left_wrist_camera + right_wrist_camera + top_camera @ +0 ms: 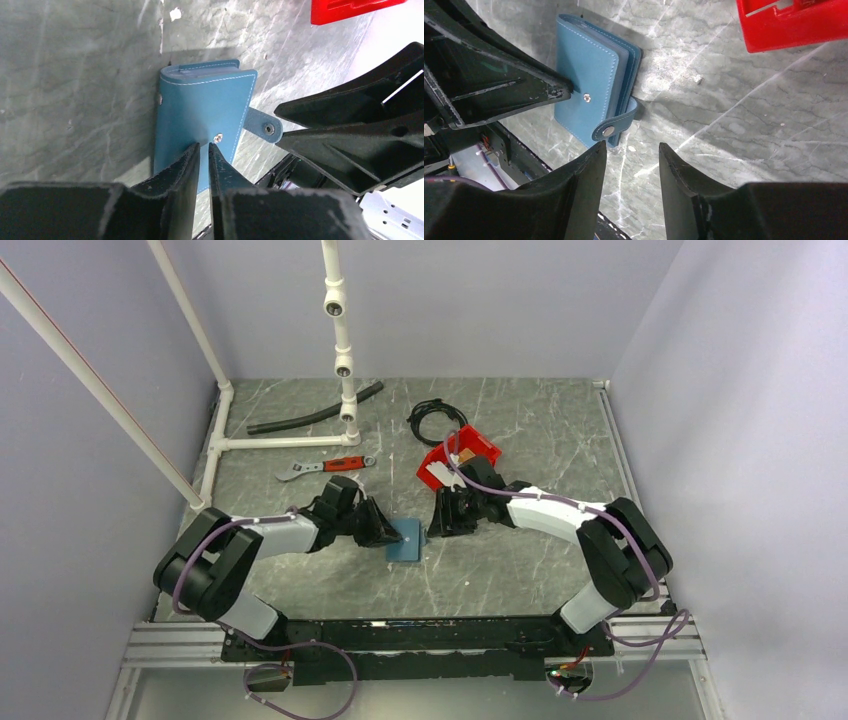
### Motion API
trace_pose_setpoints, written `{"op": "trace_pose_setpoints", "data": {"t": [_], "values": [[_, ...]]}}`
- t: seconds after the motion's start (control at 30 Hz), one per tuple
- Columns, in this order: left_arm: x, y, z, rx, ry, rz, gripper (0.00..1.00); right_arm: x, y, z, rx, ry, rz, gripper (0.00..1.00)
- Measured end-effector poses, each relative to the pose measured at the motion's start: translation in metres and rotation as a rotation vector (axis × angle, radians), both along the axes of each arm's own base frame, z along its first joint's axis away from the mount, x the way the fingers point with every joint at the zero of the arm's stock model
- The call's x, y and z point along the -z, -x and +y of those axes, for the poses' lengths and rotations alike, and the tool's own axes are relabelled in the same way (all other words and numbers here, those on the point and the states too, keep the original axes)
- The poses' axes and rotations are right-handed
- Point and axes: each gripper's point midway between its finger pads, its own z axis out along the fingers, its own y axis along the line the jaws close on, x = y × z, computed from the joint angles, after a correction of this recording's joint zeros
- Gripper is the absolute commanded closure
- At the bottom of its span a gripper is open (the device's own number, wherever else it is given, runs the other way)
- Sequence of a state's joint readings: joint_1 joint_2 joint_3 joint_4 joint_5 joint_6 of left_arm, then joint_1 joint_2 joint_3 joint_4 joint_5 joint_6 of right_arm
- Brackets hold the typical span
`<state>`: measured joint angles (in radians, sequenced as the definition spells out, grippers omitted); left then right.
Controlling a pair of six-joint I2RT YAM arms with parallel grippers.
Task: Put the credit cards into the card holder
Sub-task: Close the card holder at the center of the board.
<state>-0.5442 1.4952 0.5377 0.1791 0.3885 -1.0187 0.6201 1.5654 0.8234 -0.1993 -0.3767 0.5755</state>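
At left fingers (pixel 184 172) | card holder (pixel 200 107), touching | right fingers (pixel 585 176) just beside

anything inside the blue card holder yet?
Card holder lies closed, strap unsnapped; only layered inner sleeve edges show along its side. Whether anything sits inside is hidden.

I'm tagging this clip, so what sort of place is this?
Probably a robot lab test cell: plain pale walls box in a marble-patterned table, the left arm and right arm are bolted at its near edge, and props such as a card holder, wrench and red bin lie about.
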Motion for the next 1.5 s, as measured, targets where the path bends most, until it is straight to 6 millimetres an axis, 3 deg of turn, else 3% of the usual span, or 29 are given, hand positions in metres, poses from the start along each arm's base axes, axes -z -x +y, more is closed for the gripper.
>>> {"op": "trace_pose_setpoints", "data": {"t": [0.17,0.4,0.73,0.87,1.03,1.27,1.5], "values": [[0.004,-0.002,-0.007,0.026,0.005,0.023,0.93,-0.002,0.002,0.003,-0.017,0.000,-0.009,0.51],[0.004,-0.003,-0.010,0.036,0.003,0.029,0.94,-0.008,-0.001,0.018,-0.052,0.006,-0.041,0.68],[0.004,-0.003,-0.010,0.037,0.003,0.028,0.94,-0.005,-0.009,0.012,-0.033,0.071,-0.065,0.71],[0.004,-0.002,-0.011,0.037,0.002,0.025,0.95,-0.003,-0.009,0.012,-0.038,0.081,-0.063,0.87],[0.004,-0.002,-0.011,0.037,-0.001,0.022,0.95,-0.002,-0.008,0.010,-0.043,0.087,-0.062,1.00],[0.004,-0.002,-0.011,0.037,-0.002,0.020,0.96,-0.001,-0.006,0.010,-0.048,0.090,-0.056,1.00],[0.003,-0.002,-0.012,0.037,-0.003,0.018,0.97,-0.011,-0.004,0.025,-0.093,0.006,-0.057,1.00]]}}
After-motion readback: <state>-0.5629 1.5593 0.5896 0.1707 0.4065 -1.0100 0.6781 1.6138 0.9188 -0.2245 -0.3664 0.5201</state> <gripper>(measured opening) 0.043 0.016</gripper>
